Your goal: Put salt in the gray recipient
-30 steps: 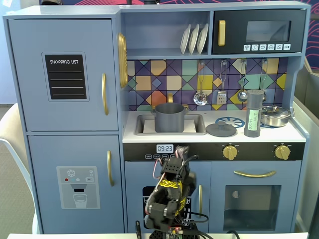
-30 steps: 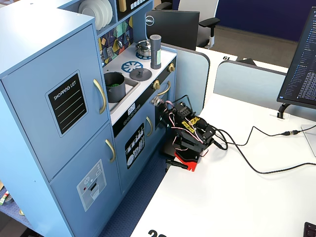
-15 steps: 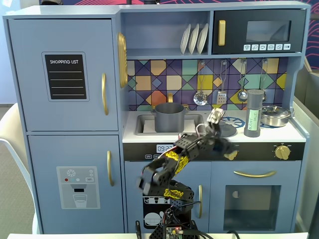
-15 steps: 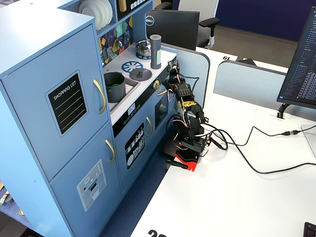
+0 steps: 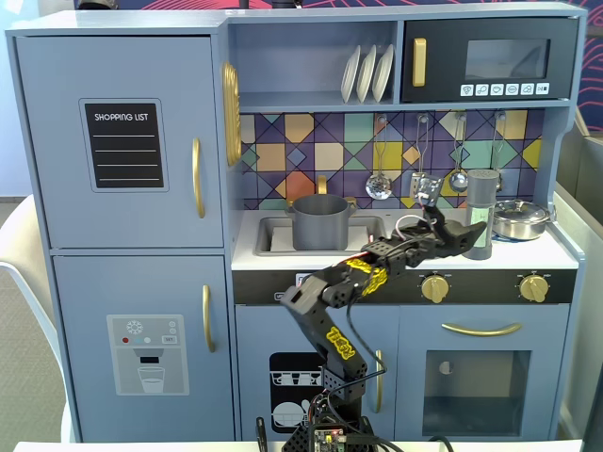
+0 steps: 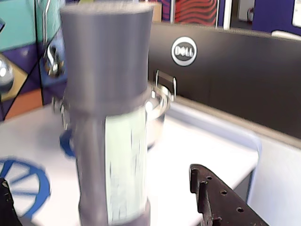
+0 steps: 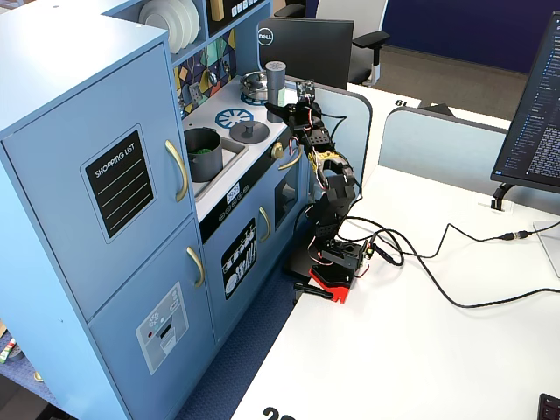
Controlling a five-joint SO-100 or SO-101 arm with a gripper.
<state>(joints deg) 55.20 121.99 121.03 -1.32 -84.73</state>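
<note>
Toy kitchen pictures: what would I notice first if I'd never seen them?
Probably the big blue toy kitchen, filling a fixed view. Next, the black robot arm stretching up from the white table toward the tall gray salt shaker on the counter's right side, its gripper open around it. The gray pot sits in the sink, left of the shaker.

**Readable text in the scene**

"SHOPPING LIST" stands in white capitals on the black chalkboard panel (image 5: 123,145) of the toy kitchen's upper left door, in both fixed views. A round "DELL" logo (image 6: 184,51) sits on the back of the black monitor (image 6: 244,75) in the wrist view. The salt (image 6: 107,117) label's lettering is too blurred to read.
</note>
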